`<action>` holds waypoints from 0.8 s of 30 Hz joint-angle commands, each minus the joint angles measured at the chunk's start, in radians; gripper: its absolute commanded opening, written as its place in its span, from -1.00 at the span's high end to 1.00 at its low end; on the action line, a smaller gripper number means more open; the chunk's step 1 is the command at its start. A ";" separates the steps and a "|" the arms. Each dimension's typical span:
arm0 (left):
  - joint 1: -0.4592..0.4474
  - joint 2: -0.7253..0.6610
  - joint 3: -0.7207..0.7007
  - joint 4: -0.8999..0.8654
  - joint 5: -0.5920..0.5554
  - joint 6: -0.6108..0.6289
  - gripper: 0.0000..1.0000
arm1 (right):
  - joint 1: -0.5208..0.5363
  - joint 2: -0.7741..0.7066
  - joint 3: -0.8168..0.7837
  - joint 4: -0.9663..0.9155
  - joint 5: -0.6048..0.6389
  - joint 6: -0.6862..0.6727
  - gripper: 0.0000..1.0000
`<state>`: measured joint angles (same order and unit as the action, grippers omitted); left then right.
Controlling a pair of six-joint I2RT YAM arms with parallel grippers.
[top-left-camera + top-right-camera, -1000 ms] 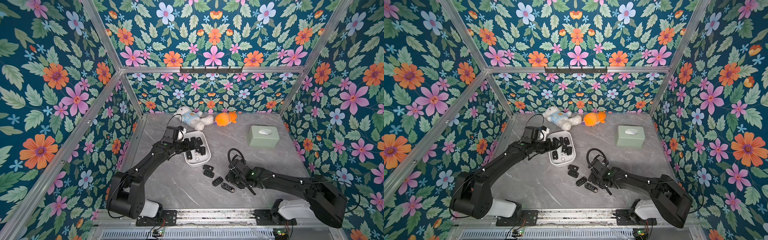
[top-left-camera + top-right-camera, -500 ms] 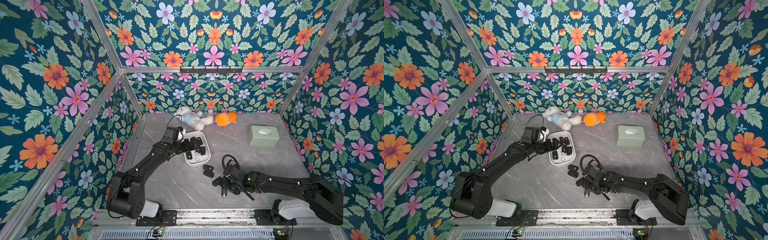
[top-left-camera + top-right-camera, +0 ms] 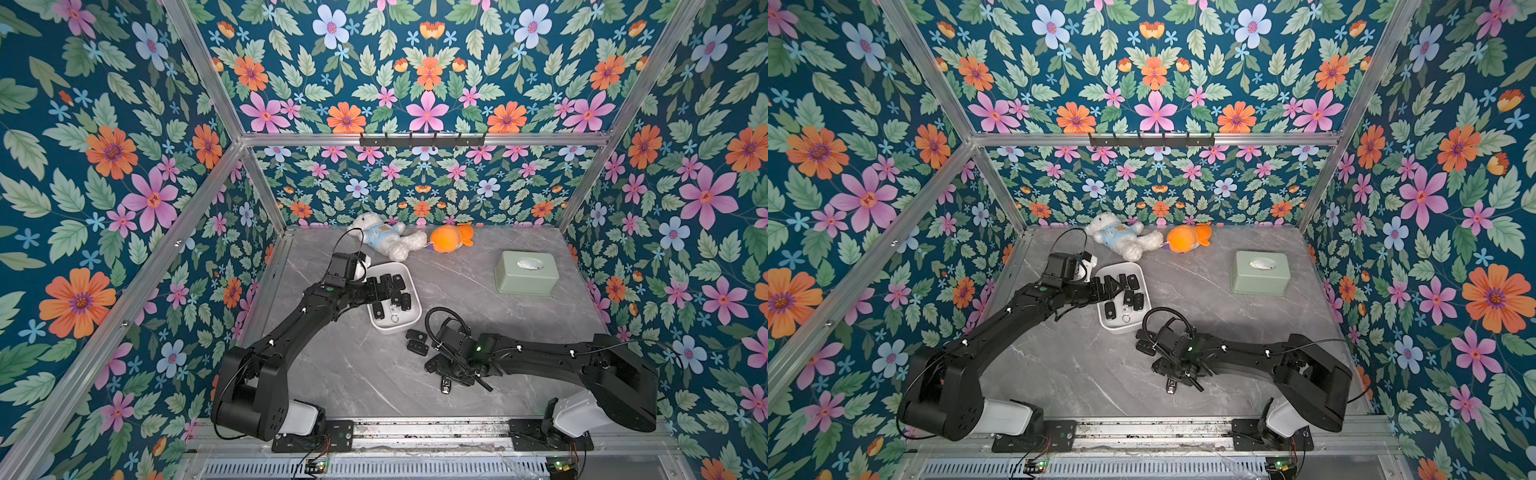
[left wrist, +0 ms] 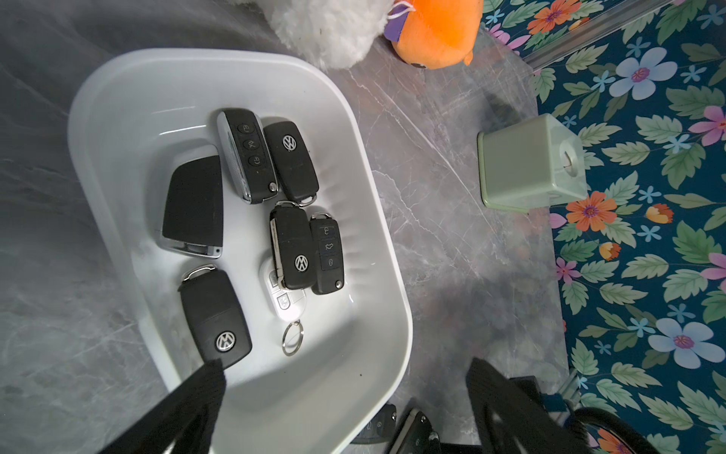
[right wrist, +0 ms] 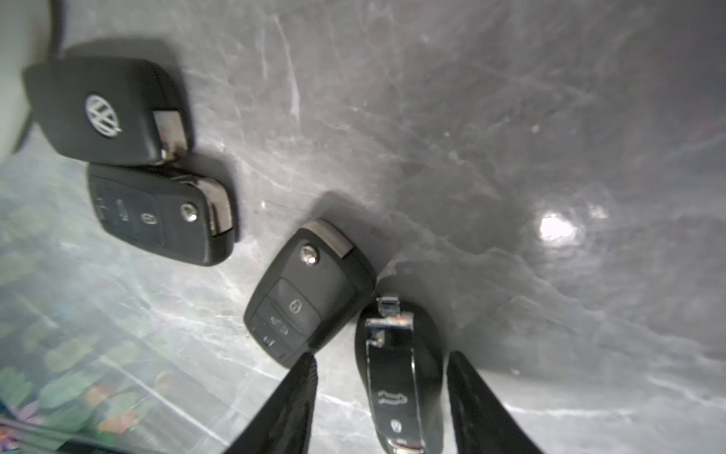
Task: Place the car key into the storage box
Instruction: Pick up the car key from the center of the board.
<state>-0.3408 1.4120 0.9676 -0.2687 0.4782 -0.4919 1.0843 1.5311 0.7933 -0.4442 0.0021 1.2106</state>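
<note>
- Worktop (image 3: 357, 374) of grey marble pattern, flowered walls on three sides, two black robot arms reaching over it. What shall I describe first?
- The car key, please.
- Car key (image 5: 396, 377): black with chrome trim, lying flat on the worktop, to the near right of the storage box (image 3: 395, 329) and outside it. Three loose keys (image 5: 161, 214), all black, lie on the worktop between it and the box.
- And the right tool?
- Right tool (image 5: 381, 357) sits low over that key, jaws partly open, one finger on each side of it. A gap shows on one side. The other finger is very close, and I cannot tell whether it touches.
- The storage box?
- White, shallow, with rounded corners, left of centre on the worktop. Six black keys (image 4: 292, 247) and one white key (image 4: 285, 306) lie inside.
- The left tool?
- Left tool (image 4: 345, 365) hangs over the storage box, jaws spread wide, holding nothing.
- Anything else on the worktop?
- Sage-green box (image 3: 525, 278) on the far right. White plush (image 3: 382, 239) and orange plush (image 3: 449, 239) lie side by side along the far wall.
</note>
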 commanded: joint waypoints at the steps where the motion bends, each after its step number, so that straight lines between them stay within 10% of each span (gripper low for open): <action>1: 0.001 -0.005 0.006 -0.011 -0.008 0.016 -0.99 | 0.012 0.027 0.023 -0.085 0.030 -0.012 -0.06; 24: 0.003 -0.048 -0.018 -0.020 -0.106 0.011 -0.99 | 0.039 0.194 0.144 -0.175 0.050 -0.040 0.21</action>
<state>-0.3397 1.3746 0.9524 -0.2806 0.4118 -0.4919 1.1229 1.7065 0.9485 -0.6430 0.0494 1.1641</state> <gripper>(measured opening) 0.994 0.405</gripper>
